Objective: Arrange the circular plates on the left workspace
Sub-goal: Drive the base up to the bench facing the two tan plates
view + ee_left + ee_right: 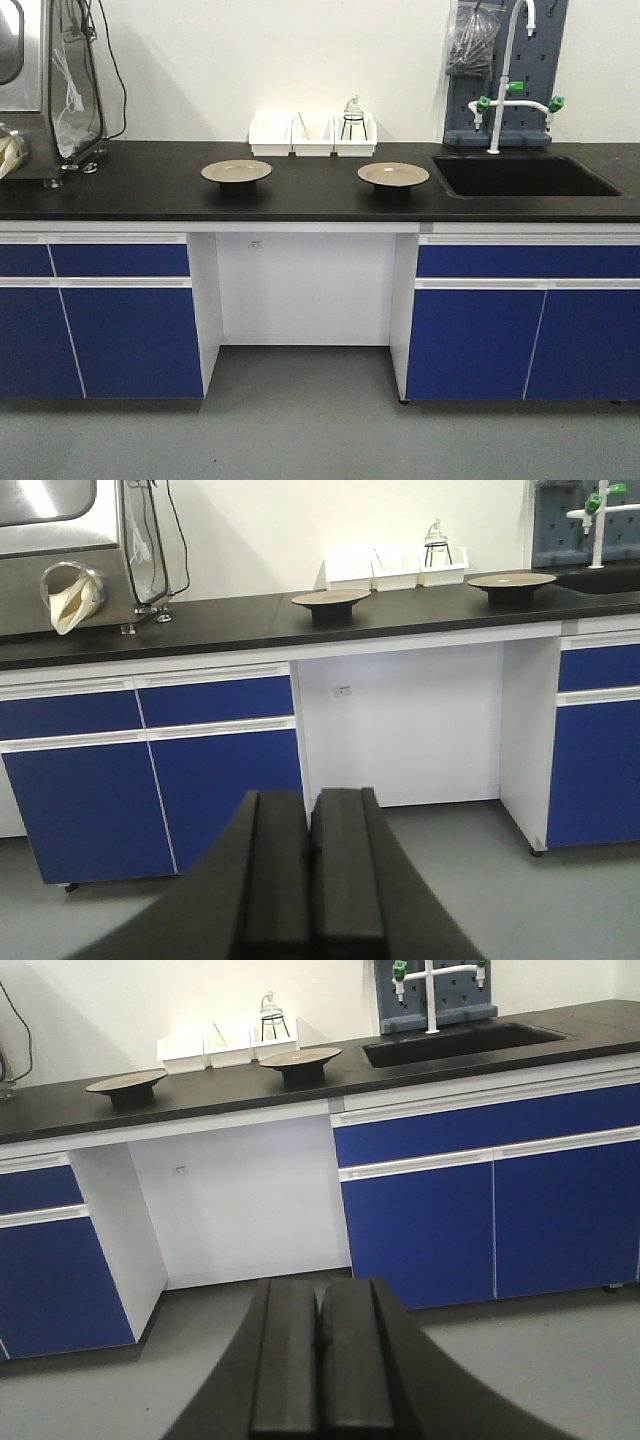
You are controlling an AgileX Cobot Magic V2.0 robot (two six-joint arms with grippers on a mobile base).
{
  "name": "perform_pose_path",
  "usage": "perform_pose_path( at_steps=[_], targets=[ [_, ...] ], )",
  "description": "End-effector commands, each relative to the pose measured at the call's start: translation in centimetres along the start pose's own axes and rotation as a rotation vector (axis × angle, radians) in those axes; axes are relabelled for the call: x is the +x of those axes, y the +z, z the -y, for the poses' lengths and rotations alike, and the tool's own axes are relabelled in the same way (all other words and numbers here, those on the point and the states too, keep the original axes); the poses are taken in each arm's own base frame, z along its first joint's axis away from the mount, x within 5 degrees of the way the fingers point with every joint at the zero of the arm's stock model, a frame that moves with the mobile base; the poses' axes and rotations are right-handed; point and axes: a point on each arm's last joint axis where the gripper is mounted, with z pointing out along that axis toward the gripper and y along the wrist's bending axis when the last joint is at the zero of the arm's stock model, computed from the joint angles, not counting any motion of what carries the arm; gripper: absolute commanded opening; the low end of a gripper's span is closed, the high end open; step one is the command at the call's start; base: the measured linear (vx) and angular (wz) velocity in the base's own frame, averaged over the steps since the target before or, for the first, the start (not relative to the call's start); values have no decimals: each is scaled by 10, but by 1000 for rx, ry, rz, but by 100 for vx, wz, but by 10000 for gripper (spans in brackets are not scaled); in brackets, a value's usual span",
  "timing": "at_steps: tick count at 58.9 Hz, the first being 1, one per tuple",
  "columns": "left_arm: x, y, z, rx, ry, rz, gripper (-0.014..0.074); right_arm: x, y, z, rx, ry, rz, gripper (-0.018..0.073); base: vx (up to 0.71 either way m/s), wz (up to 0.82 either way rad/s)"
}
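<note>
Two plates (330, 598) sat on the desk (130, 190), well apart: the left plate (236, 172) above the left edge of the knee gap, the right plate (393, 176) nearer the sink (520, 177), both in front of the white bins (312, 135) at the wall. Each looked raised on a dark foot, its rim clear of the desk. The left tool (309, 805) and the right tool (320, 1290) hung low, well short of the desk, each with its fingers pressed together and nothing between them. Neither plate was held, so the task seemed to be at its start, with the approach as the step in hand. To do it well, the robot probably needed to close on the desk first, since both plates looked out of reach. The right plate seemed the one to shift, being farther from the left end. The right tool would have to spread before arriving, come in level with the rim and pinch the lip from the side, since a glossy plate may slip. A low lift leftward, then setting down on bare desk beside the left plate without knocking rims, seemed safest; the machine (40, 90) at the far left limited the room.
</note>
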Motion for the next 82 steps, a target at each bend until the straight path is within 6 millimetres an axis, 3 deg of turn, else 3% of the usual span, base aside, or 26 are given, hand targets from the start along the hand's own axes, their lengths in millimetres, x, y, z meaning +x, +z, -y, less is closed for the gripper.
perform_pose_path(
  at_steps=[1, 82],
  targets=[
    [-4, -1, -1, -9, -10, 85, 3, -6, -1, 0, 4, -10, 87, 0, 31, 1],
    [-4, -1, -1, -9, -9, 85, 2, -6, -1, 0, 4, -10, 88, -1, 39, 1]
  ],
)
